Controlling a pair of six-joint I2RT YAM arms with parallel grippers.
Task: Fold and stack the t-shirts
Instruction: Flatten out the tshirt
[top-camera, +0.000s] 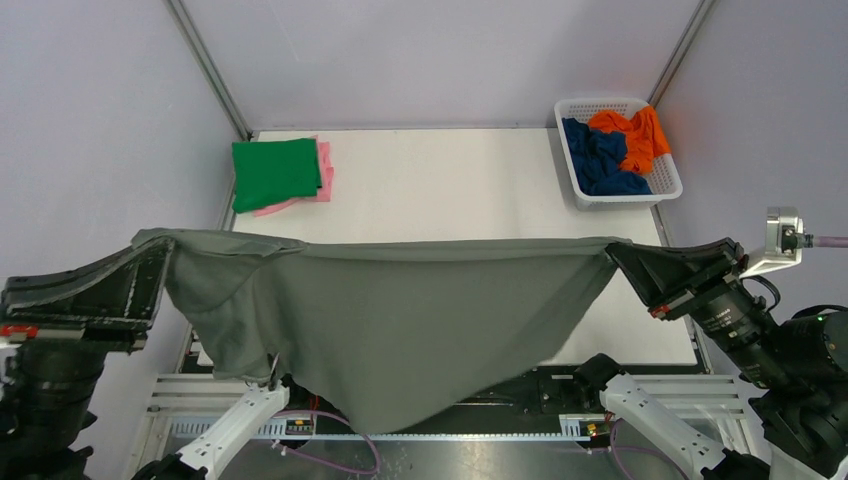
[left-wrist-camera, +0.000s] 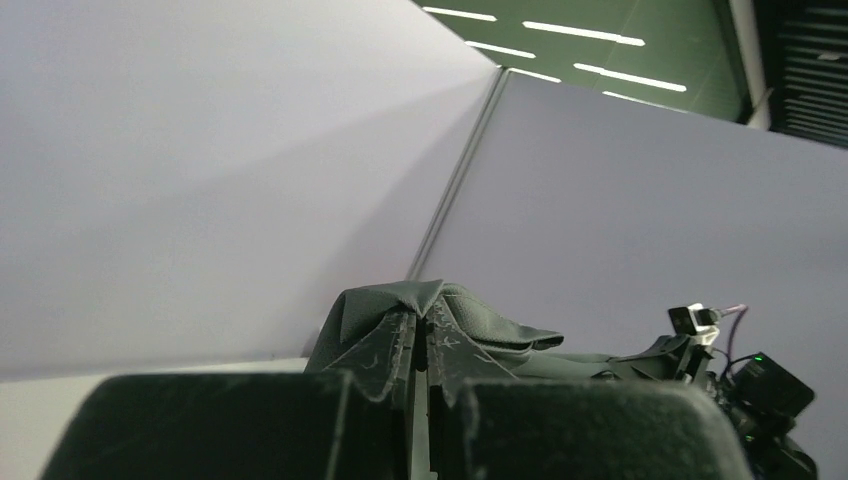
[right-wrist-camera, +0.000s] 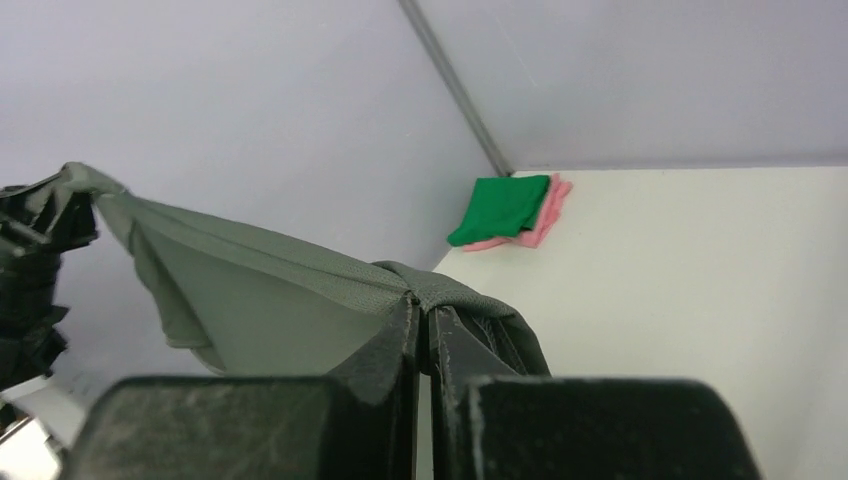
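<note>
Over the near tabletop (top-camera: 450, 190), holds grey shirt (top-camera: 400, 320) stretched wide, top edge taut, lower part sagging to a point. Pinches one top corner in left gripper (top-camera: 160, 262), clenched, and the other in right gripper (top-camera: 618, 258), likewise clenched. Shows folded green shirt (top-camera: 275, 172) atop pink shirt (top-camera: 324, 172) at far left, orange shirt (top-camera: 640, 135) and navy shirt (top-camera: 600, 160) crumpled in basket (top-camera: 668, 188) at far right.
</note>
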